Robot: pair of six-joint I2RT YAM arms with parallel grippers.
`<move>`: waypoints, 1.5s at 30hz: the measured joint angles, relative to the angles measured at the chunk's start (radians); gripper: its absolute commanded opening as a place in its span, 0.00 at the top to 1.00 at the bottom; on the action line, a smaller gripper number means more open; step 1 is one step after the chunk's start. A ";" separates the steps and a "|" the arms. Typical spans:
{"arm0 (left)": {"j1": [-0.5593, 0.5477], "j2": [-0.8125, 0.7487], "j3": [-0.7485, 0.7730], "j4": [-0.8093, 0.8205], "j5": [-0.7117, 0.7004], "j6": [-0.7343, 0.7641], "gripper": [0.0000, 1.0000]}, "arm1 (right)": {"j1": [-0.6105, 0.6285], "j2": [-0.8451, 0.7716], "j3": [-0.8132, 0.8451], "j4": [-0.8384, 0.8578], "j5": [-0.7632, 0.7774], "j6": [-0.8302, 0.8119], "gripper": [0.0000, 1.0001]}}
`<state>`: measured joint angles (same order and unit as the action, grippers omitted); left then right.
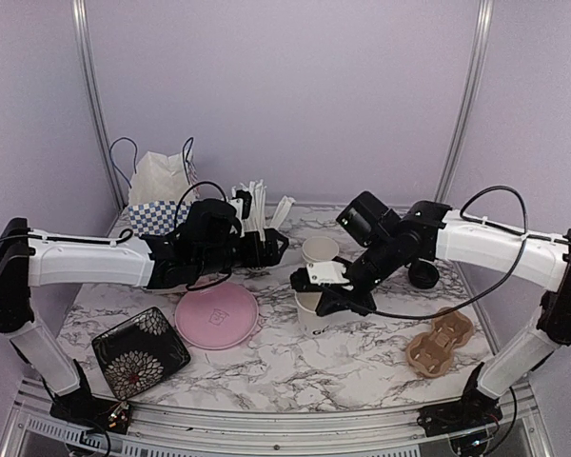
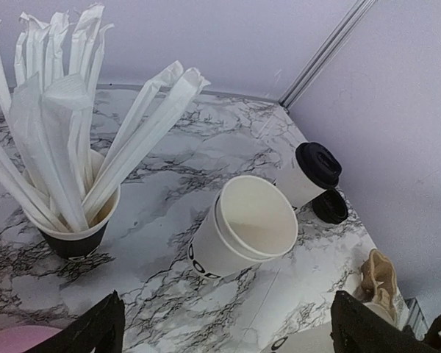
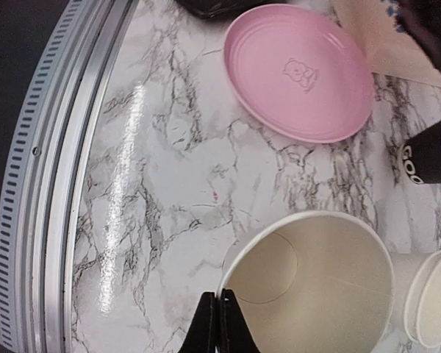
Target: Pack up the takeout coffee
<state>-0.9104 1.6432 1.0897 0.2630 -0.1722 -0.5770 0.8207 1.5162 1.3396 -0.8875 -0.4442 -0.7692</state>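
Note:
My right gripper (image 3: 220,318) is shut on the rim of a lidless white paper cup (image 3: 316,287), which is held above the marble table (image 3: 176,184); from above, this gripper (image 1: 306,280) sits over that cup (image 1: 309,309). A second lidless "GOOD" cup (image 2: 242,228) stands further back (image 1: 320,249). My left gripper (image 2: 228,338) is open, its fingers (image 2: 88,331) wide apart and empty, short of that cup. A cup with a black lid (image 2: 309,173) stands by the right wall, and a loose black lid (image 2: 329,207) lies next to it.
A black cup of white sticks (image 2: 73,220) stands left of the cups. A pink plate (image 1: 216,316), a black flowered dish (image 1: 140,350) and a brown cardboard cup carrier (image 1: 440,341) lie nearer the front. A paper bag (image 1: 160,181) and a checked box (image 1: 157,217) stand at the back left.

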 measured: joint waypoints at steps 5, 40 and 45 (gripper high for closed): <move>0.006 -0.021 0.047 -0.114 0.000 0.017 0.01 | 0.137 -0.004 -0.129 0.048 0.058 -0.050 1.00; 0.006 -0.138 0.057 -0.193 0.066 0.138 0.01 | 0.155 0.046 -0.119 0.089 0.026 -0.052 0.54; 0.006 -0.174 0.060 -0.246 0.049 0.162 0.01 | 0.019 -0.072 -0.118 0.063 0.004 -0.047 0.50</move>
<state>-0.9047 1.4689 1.1496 0.0166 -0.1230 -0.4149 0.8402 1.4437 1.2213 -0.8246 -0.4400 -0.8158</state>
